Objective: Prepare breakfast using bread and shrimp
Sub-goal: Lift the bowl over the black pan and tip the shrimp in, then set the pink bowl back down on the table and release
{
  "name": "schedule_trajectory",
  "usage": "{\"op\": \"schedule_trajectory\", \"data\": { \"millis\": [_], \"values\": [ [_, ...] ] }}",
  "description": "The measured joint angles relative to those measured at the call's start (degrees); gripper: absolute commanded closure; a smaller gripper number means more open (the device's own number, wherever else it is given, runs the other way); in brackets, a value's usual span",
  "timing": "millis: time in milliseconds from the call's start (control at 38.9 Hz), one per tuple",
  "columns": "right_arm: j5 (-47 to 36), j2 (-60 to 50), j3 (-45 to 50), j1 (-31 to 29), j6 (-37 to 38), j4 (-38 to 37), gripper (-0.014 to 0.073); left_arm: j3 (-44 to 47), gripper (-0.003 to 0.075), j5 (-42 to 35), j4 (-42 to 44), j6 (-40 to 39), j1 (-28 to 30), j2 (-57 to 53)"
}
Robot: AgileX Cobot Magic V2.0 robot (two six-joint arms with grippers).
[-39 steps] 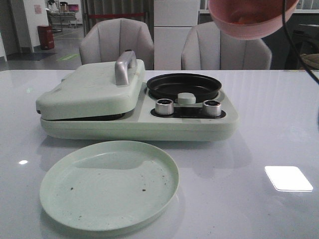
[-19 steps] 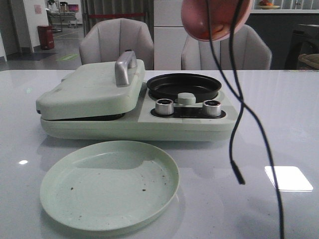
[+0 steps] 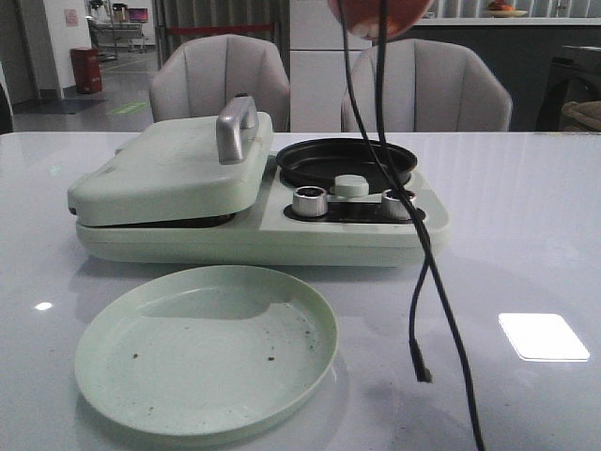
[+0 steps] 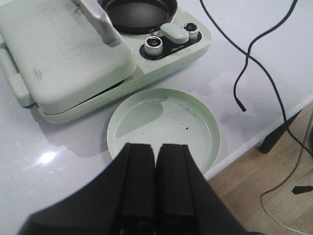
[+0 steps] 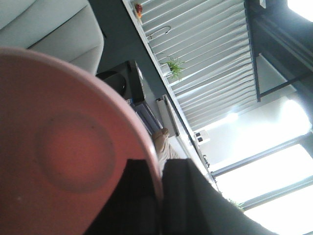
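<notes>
Pink bowl high above the black pan.
Right gripper (image 5: 159,196) clamps the round pink plastic bowl (image 3: 380,14) by its rim, tilted, directly over the round black frying pan (image 3: 346,162) (shrimp unseen); left gripper (image 4: 156,166) closed, empty.

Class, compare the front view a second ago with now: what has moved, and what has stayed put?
The pink bowl has swung left across the top, tipping further, gripped at its rim by the right pincer. A black cable now dangles in front. The cooker and green plate have not moved.
</notes>
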Motion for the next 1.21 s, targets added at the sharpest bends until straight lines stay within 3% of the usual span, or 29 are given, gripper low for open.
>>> {"op": "schedule_trajectory", "data": {
  "millis": [385,617,745,951,1131,1208],
  "values": [
    [1.23,9.82,-1.95,0.27,-1.72,-0.01,0.0550,0.00,0.0621,0.00,0.00,0.00,0.00,0.00],
    [1.23,5.74,-1.95,0.31,-1.72,0.97,0.0550,0.00,0.0621,0.00,0.00,0.00,0.00,0.00],
    [1.44,0.32,-1.95,0.06,-1.72,10.48,0.0550,0.00,0.0621,0.00,0.00,0.00,0.00,0.00],
    [2.93,-12.77,1.35,-4.84,-1.72,32.15,0.0550,0.00,0.0621,0.00,0.00,0.00,0.00,0.00],
    [3.92,-24.97,15.28,-14.33,-1.72,46.94,0.0550,0.00,0.0621,0.00,0.00,0.00,0.00,0.00],
    [-0.05,-30.07,24.13,-19.35,-1.83,54.93,0.0550,0.00,0.0621,0.00,0.00,0.00,0.00,0.00]
  ]
}}
